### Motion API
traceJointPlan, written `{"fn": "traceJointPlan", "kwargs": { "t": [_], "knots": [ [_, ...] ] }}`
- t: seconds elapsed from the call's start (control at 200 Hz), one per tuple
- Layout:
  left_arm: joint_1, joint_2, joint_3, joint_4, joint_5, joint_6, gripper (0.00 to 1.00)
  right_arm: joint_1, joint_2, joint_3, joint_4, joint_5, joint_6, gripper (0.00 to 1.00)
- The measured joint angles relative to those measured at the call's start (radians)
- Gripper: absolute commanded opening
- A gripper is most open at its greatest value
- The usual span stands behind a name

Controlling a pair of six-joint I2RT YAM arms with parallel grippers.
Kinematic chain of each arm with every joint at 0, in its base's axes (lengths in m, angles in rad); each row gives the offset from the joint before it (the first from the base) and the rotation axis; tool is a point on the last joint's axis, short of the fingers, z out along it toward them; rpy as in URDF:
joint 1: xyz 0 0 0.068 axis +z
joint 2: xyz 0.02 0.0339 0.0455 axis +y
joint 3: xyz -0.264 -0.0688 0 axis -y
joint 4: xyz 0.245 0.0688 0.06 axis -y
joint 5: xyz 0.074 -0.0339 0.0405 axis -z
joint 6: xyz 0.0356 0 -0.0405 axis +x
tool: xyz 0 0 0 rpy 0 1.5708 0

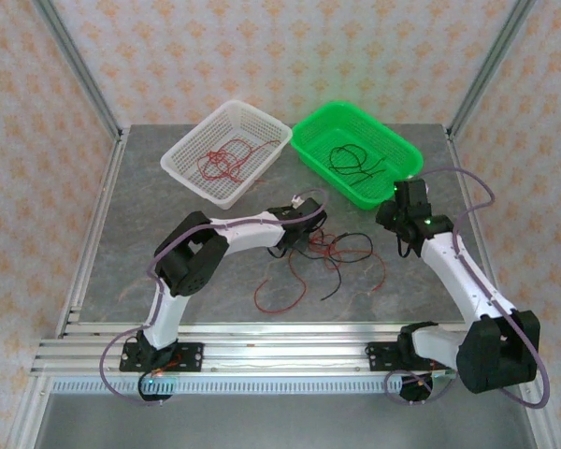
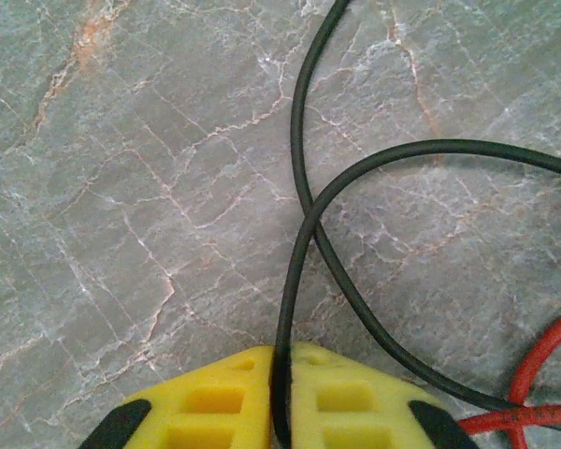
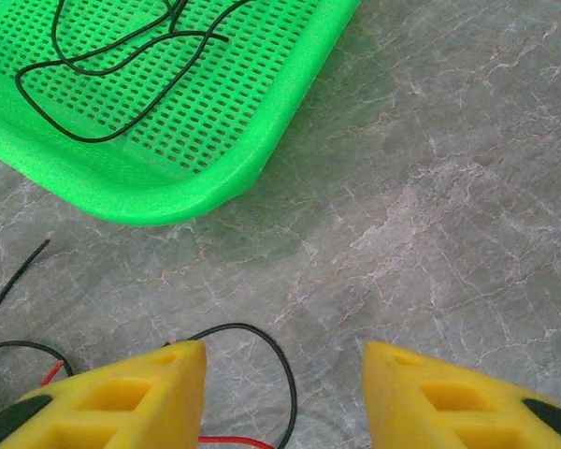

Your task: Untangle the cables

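On the worktop (image 2: 122, 187), left fingers (image 2: 215, 407) pinch a black cable (image 2: 430, 145); right fingers (image 3: 140, 393) apart, empty, near green basket (image 3: 168, 201).

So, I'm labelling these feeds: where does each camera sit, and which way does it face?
Top external: above and behind, looking down on left arm and right arm.
Left wrist: faces the table; left gripper shut on black cable.
Right wrist: faces the table; right gripper open.
Shared: green basket, top and right-wrist views.

Cables (image 1: 332, 251) on table (image 1: 122, 271); left basket (image 1: 194, 183), right basket (image 1: 323, 171) behind
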Motion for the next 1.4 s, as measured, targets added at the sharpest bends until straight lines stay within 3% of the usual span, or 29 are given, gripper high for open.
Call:
{"fn": "traceJointPlan", "kwargs": {
  "t": [0.125, 0.39, 0.911, 1.401],
  "knots": [
    [0.008, 0.0, -0.001, -0.003, -0.039, -0.001, 0.0, 0.0, -0.015, -0.003, 0.0, 0.0, 0.003, 0.47],
    [0.018, -0.008, 0.04, -0.042, -0.087, 0.0, 0.0, 0.0, -0.034, -0.009, 0.0, -0.019, 0.011, 0.47],
    [-0.111, -0.135, 0.359, -0.189, -0.191, 0.004, 0.0, 0.0, -0.084, -0.032, 0.024, -0.056, 0.064, 0.48],
    [-0.142, -0.19, 0.589, -0.271, -0.23, 0.039, 0.0, 0.0, -0.122, -0.058, 0.064, -0.106, 0.103, 0.49]
  ]
}}
